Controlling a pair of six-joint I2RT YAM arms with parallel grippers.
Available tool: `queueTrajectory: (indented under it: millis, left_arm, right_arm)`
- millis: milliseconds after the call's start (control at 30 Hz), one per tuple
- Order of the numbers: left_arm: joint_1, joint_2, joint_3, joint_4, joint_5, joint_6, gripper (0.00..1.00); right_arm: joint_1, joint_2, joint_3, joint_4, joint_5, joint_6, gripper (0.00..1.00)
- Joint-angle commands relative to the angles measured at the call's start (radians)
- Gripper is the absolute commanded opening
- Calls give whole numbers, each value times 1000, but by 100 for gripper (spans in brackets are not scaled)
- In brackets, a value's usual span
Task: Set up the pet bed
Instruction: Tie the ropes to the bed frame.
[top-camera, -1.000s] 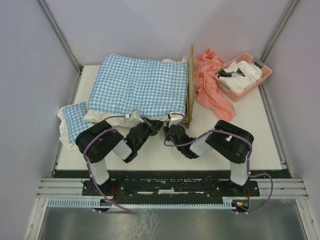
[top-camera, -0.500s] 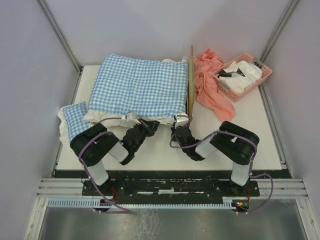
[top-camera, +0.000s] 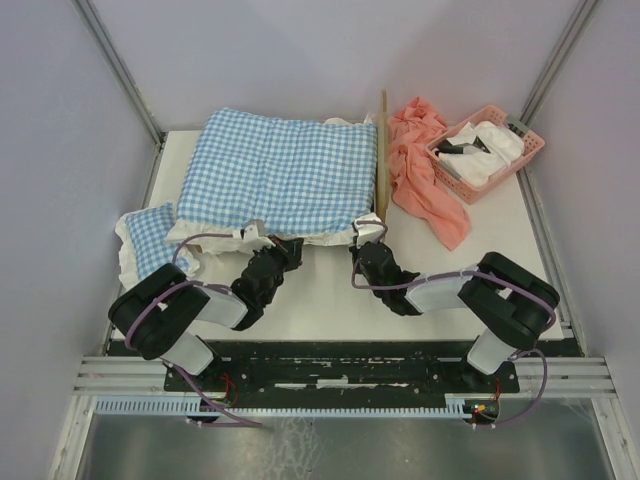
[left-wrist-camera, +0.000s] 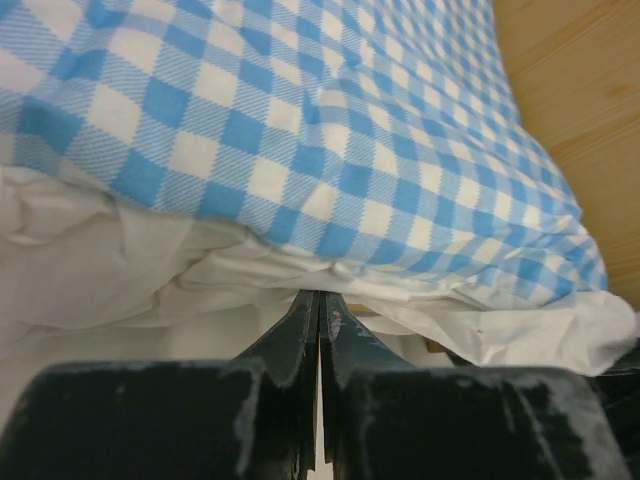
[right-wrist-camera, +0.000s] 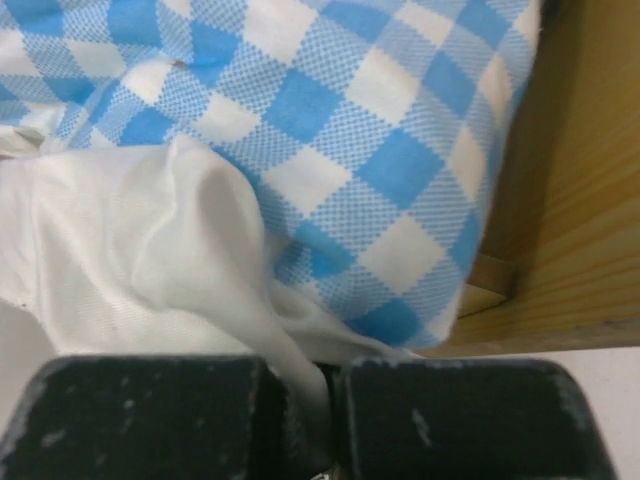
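Observation:
The blue-and-white checked cushion (top-camera: 275, 170) lies over the pet bed, of which only the light-wood headboard (top-camera: 381, 150) shows, edge-on along the cushion's right side. Its wood also shows in the left wrist view (left-wrist-camera: 580, 80) and the right wrist view (right-wrist-camera: 590, 200). My left gripper (top-camera: 287, 246) is shut at the cushion's near edge, its tips (left-wrist-camera: 320, 298) tucked under the white frill (left-wrist-camera: 150, 260). My right gripper (top-camera: 365, 238) is at the near right corner beside the headboard, shut (right-wrist-camera: 305, 420) on a fold of the white frill (right-wrist-camera: 180, 260).
A small checked pillow (top-camera: 150, 238) lies at the left edge of the table. A pink cloth (top-camera: 425, 180) is heaped right of the headboard. Beyond it, a pink basket (top-camera: 520, 155) holds white items at the back right corner.
Both arms have swung their elbows wider and moved their grippers apart along the cushion's near edge. The right gripper has shifted right to the corner by the headboard.

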Motion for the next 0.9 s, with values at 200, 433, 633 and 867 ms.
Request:
queueTrajectory:
  millis: [200,433,633,867]
  left_arm:
    - [5,1,-17,-172,-202,31,3]
    - [5,0,-40,-232,-251,-3,3]
    - [6,4,-34,-266,-276,2,3]
    - [7,25,-17,-285,-286,1,3]
  right_arm:
    - [-33,-124,59,-175,71,-125,2]
    - [-56,-152,67,-204,61,-141,2]
    - [-78,-146,72,-208,65,-144,2]
    - [-108,-129,60,-177,92,-126,2]
